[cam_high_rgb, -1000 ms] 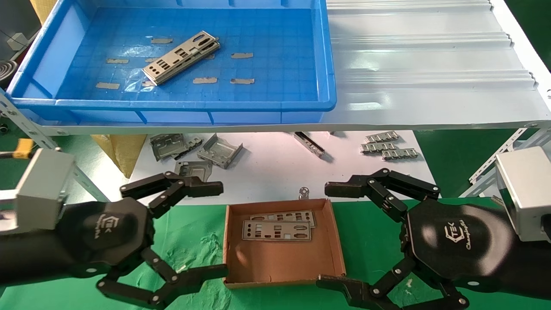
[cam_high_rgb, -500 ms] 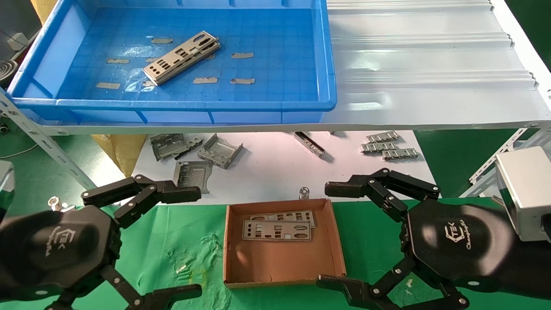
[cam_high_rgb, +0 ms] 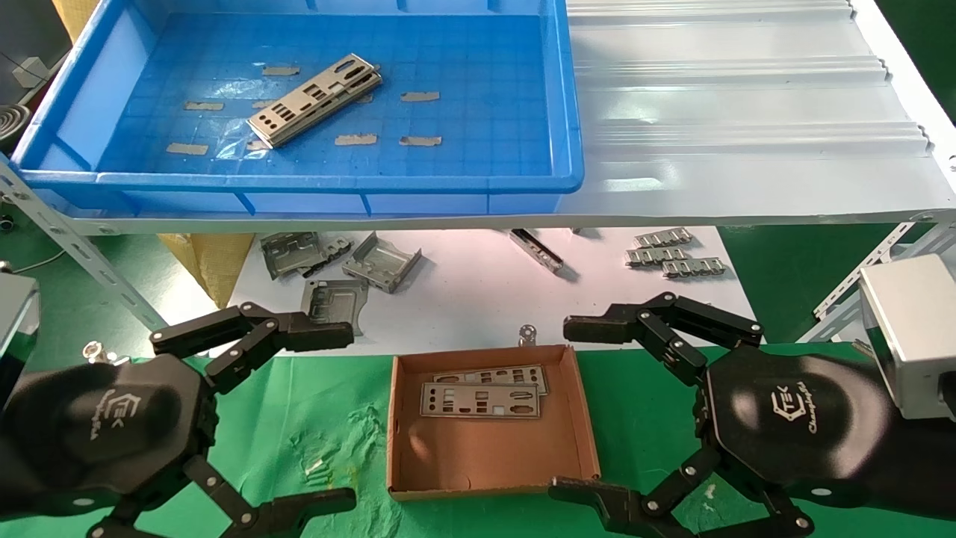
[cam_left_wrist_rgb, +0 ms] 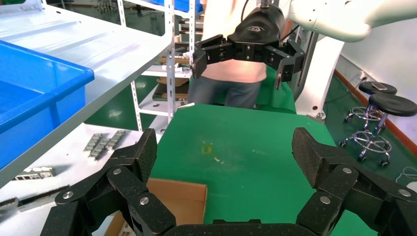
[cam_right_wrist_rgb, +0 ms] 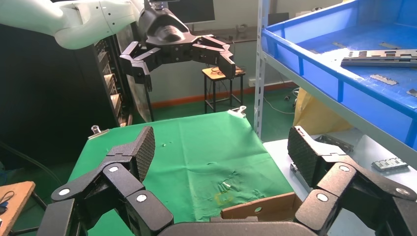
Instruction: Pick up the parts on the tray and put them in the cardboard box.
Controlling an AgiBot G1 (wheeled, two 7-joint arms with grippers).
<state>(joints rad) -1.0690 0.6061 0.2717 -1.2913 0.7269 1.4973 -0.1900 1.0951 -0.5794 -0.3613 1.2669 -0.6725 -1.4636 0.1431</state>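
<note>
Two stacked silver punched parts lie slantwise on the floor of the blue tray (cam_high_rgb: pixel 299 181) on the upper shelf; they also show as the parts (cam_right_wrist_rgb: pixel 378 57) in the right wrist view. The cardboard box (cam_high_rgb: pixel 493 448) sits on the green cloth between both arms, with two parts (cam_high_rgb: pixel 482 400) stacked at its far side. My left gripper (cam_high_rgb: pixel 347 418) hangs open left of the box, holding nothing. My right gripper (cam_high_rgb: pixel 564 409) hangs open right of the box, also holding nothing. A box corner (cam_left_wrist_rgb: pixel 177 196) shows under the left gripper (cam_left_wrist_rgb: pixel 226 152).
Bent grey brackets (cam_high_rgb: pixel 381 261) and toothed strips (cam_high_rgb: pixel 672 258) lie on the white lower surface beyond the box. The white ribbed shelf (cam_high_rgb: pixel 732 112) extends right of the tray. A metal shelf post (cam_right_wrist_rgb: pixel 260 64) stands near the cloth's corner. A person (cam_left_wrist_rgb: pixel 231 83) stands behind.
My left gripper has drawn back leftward from the box's left edge, staying open. The right arm, the box and the parts have not moved.
</note>
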